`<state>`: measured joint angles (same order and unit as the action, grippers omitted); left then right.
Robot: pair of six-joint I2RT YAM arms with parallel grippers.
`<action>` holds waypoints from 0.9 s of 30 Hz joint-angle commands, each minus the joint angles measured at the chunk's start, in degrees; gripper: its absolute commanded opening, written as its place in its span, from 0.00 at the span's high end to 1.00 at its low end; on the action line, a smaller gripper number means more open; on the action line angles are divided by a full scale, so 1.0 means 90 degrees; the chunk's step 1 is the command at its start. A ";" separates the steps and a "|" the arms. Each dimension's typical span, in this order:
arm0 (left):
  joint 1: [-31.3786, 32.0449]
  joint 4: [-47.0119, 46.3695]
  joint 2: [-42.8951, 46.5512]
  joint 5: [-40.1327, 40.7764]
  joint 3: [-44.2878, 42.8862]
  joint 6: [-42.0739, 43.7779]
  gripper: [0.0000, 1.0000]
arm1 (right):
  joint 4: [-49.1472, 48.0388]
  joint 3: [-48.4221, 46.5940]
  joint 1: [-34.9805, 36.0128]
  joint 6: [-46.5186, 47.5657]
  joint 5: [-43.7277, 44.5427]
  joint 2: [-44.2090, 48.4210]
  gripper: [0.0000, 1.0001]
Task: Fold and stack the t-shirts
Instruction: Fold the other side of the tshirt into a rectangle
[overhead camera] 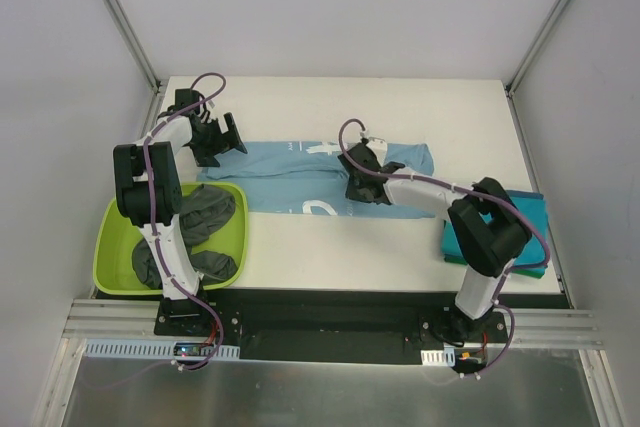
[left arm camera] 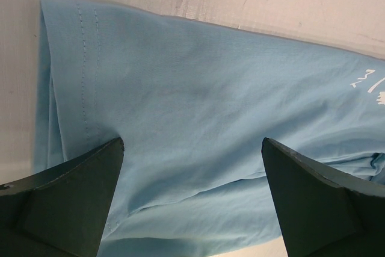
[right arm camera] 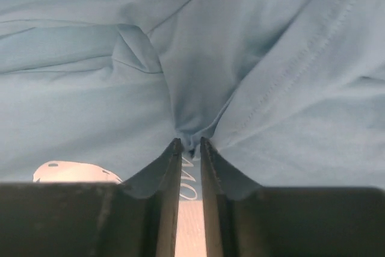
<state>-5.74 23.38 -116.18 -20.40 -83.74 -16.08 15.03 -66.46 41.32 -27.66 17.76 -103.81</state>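
The light blue t-shirt point(overhead camera: 290, 179) lies flat across the middle of the tabletop point(overhead camera: 400, 107). The left jaws stand spread wide over its left end. The right jaws are just letting go of a bunched fold right of its middle. A teal t-shirt point(overhead camera: 530, 209) sits at the right edge.

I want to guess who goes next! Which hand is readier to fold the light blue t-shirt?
Probably the right. The right hand is only starting to release a pucker of the light blue t-shirt from nearly closed fingers, while the left hand hangs wide open over the shirt's left end, gripping nothing.
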 commanded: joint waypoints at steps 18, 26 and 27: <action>-0.0095 0.0254 -0.0128 0.0333 -0.0080 0.0009 0.01 | -0.0381 -0.1433 -0.1426 0.1862 -0.2263 -0.0603 0.04; -0.0105 0.0264 -0.0177 0.0460 -0.0109 0.0038 0.01 | 0.0487 -0.1718 -0.1740 0.1863 -0.2257 -0.1024 0.04; -0.0114 0.0264 -0.0187 0.0460 -0.0119 0.0028 0.01 | 0.0537 -0.1640 -0.1740 0.1872 -0.2266 -0.0976 0.04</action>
<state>-5.74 23.40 -116.18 -18.96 -83.90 -16.10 15.55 -80.66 25.26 -11.64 -0.01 -114.21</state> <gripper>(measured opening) 0.990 0.963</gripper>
